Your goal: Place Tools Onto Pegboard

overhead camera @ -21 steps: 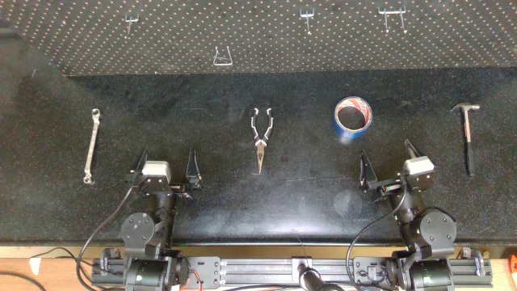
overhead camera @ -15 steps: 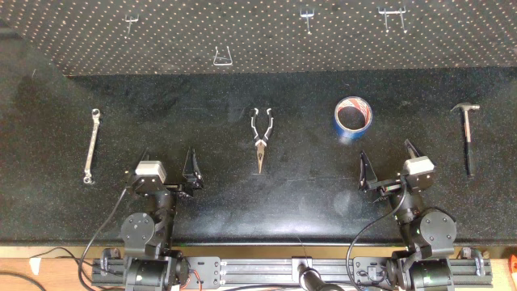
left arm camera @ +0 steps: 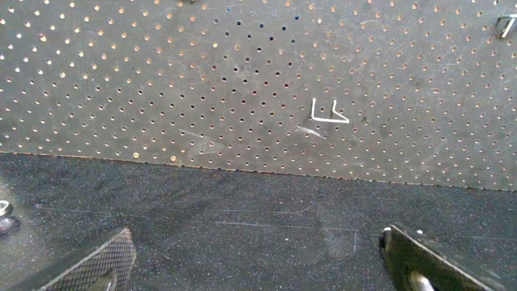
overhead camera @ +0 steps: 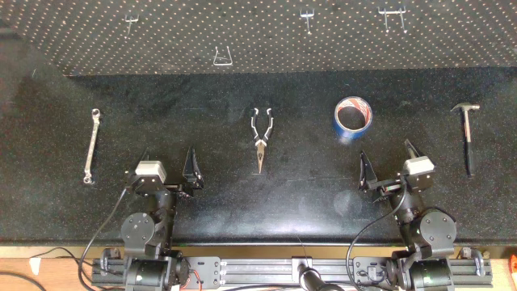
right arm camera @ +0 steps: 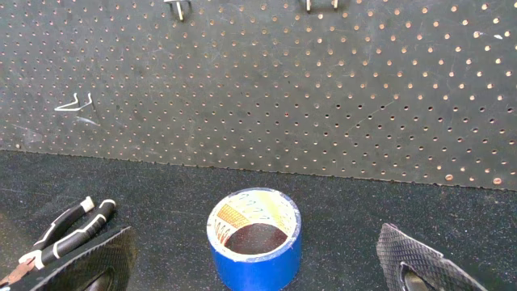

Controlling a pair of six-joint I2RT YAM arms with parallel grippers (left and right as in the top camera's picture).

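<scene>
Leftward, toward nine o'clock, your left arm's wrist has swung a touch, bringing the left pincer (overhead camera: 167, 166) nearer the silver combination wrench (overhead camera: 90, 145), which lies flat on the black worktop (overhead camera: 202, 105) at its ten o'clock. Its jaws stand wide apart, holding nothing. Your right pincer (overhead camera: 388, 164) has not stirred. It is also apart, with the blue tape roll (overhead camera: 353, 117) at its eleven o'clock. No tool hangs on the perforated pegboard (overhead camera: 258, 32) yet, so you look to be lining up for the wrench.

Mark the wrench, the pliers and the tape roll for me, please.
wrench (overhead camera: 90, 146), top view, middle of its shaft.
pliers (overhead camera: 260, 142), top view, at the pivot.
tape roll (right arm camera: 255, 273), right wrist view, blue outer wall.
</scene>
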